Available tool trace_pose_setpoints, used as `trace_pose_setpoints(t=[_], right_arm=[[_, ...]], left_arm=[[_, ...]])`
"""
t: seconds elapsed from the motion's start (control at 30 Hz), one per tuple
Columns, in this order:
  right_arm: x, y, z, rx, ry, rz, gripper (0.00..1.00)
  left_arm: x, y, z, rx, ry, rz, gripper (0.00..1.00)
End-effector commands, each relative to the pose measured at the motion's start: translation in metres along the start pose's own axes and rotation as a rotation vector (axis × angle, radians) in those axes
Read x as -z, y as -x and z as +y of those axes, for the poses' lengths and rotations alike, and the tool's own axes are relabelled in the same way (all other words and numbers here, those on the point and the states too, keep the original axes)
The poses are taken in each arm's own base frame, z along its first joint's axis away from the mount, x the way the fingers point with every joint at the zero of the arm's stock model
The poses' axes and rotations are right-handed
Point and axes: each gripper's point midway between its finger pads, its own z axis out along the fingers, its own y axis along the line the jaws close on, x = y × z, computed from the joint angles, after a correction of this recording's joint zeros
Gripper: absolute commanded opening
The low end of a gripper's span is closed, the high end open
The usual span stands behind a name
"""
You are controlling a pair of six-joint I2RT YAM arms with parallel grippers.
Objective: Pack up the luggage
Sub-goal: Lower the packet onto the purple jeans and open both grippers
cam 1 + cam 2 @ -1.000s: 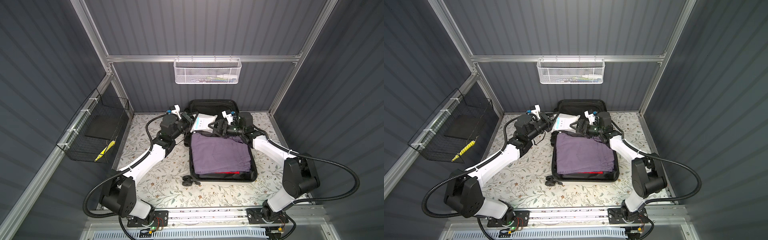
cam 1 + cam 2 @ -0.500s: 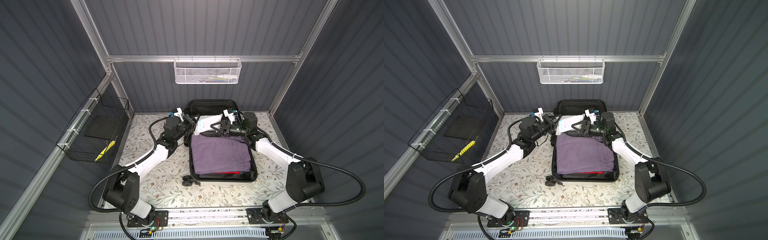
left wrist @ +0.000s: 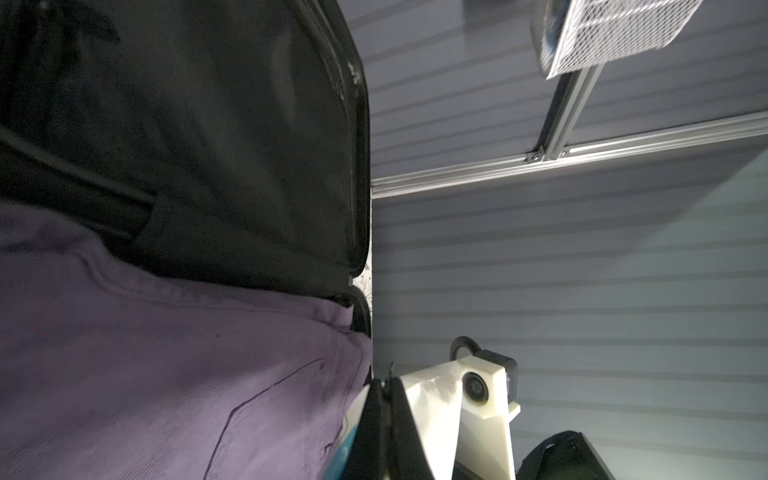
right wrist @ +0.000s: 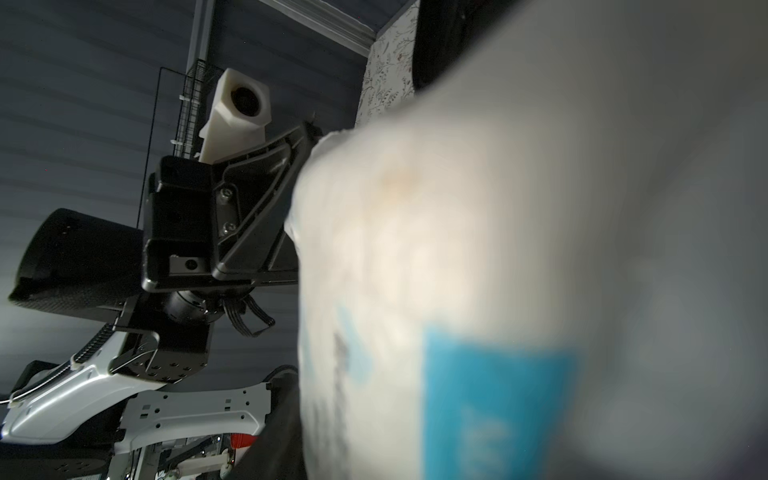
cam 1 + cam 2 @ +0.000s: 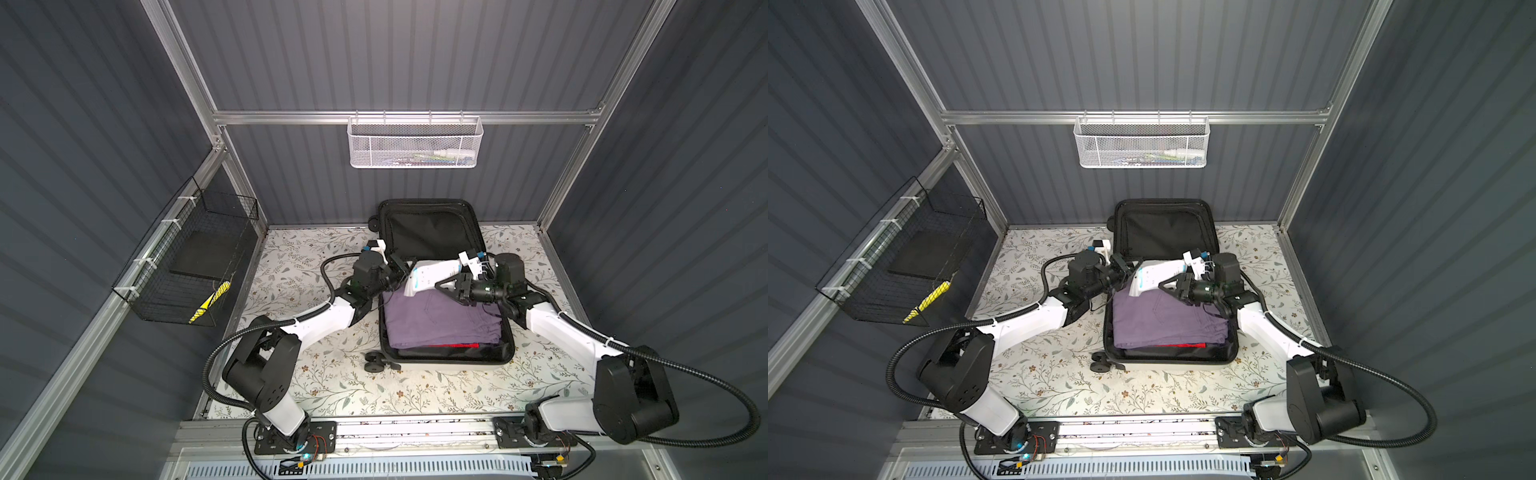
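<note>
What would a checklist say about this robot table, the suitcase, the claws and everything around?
Surface: flowery table, suitcase lying open on it.
Job's things: suitcase lid stands up at the back; purple trousers folded inside over something red; white packet held above its far end.
Clutter: nothing seen.
Grippers: left claw shut on the packet's corner; right claw at the packet, grip unclear.
Cables: black hoses loop from the arm bases, clear of the suitcase.
Surroundings: white mesh basket on the back rail, small items inside; black wire basket on the left wall, something yellow in it.
</note>
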Motion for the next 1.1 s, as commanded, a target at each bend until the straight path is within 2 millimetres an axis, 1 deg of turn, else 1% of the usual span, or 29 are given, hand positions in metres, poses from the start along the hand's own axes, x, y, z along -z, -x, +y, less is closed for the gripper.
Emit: trace_pose_setpoints(t=[0.0, 0.1, 0.13, 0.17, 0.27, 0.37, 0.53, 0.57, 0.6, 0.63, 0.73, 0.77, 0.83, 0.87, 0.97, 1.07], right_arm=[[0.006, -0.022, -0.029, -0.027, -0.089, 0.010, 0.47], [0.010, -0.035, -0.049, -0.065, -0.134, 0.016, 0.54], [0.012, -0.037, -0.056, -0.077, -0.146, 0.013, 0.59], [0.015, -0.039, -0.060, -0.087, -0.157, 0.009, 0.65], [0.026, -0.036, -0.068, -0.097, -0.202, -0.008, 0.76], [0.041, -0.030, -0.074, -0.097, -0.264, -0.029, 0.82], [0.064, -0.022, -0.081, -0.104, -0.364, -0.055, 0.87], [0.067, -0.021, -0.080, -0.100, -0.374, -0.060, 0.87], [0.070, -0.019, -0.077, -0.096, -0.377, -0.066, 0.87], [0.071, -0.018, -0.074, -0.089, -0.372, -0.073, 0.88], [0.073, -0.012, -0.059, -0.076, -0.339, -0.085, 0.88], [0.075, -0.009, -0.054, -0.072, -0.330, -0.091, 0.87], [0.076, -0.005, -0.045, -0.062, -0.312, -0.098, 0.86], [0.076, -0.003, -0.040, -0.061, -0.304, -0.100, 0.85], [0.076, 0.005, -0.025, -0.056, -0.270, -0.112, 0.83], [0.070, 0.011, -0.013, -0.055, -0.236, -0.112, 0.81]], left_arm=[[-0.007, -0.021, 0.030, -0.033, 0.066, 0.022, 0.00], [-0.011, -0.034, 0.050, -0.032, 0.108, 0.037, 0.00], [-0.012, -0.037, 0.057, -0.033, 0.124, 0.042, 0.00], [-0.013, -0.040, 0.063, -0.032, 0.140, 0.045, 0.00], [-0.013, -0.042, 0.078, -0.038, 0.180, 0.045, 0.00], [-0.013, -0.041, 0.082, -0.054, 0.209, 0.042, 0.00], [-0.013, -0.038, 0.081, -0.105, 0.249, 0.047, 0.00], [-0.013, -0.037, 0.080, -0.114, 0.253, 0.050, 0.09], [-0.014, -0.037, 0.079, -0.121, 0.256, 0.058, 0.19], [-0.014, -0.038, 0.076, -0.136, 0.256, 0.065, 0.36], [-0.015, -0.036, 0.067, -0.172, 0.260, 0.079, 0.72], [-0.015, -0.035, 0.063, -0.187, 0.260, 0.082, 0.82], [-0.014, -0.032, 0.053, -0.219, 0.261, 0.085, 0.95], [-0.013, -0.029, 0.046, -0.235, 0.258, 0.083, 0.99], [-0.010, -0.023, 0.024, -0.290, 0.241, 0.084, 1.00], [-0.009, -0.021, 0.000, -0.336, 0.210, 0.106, 1.00]])
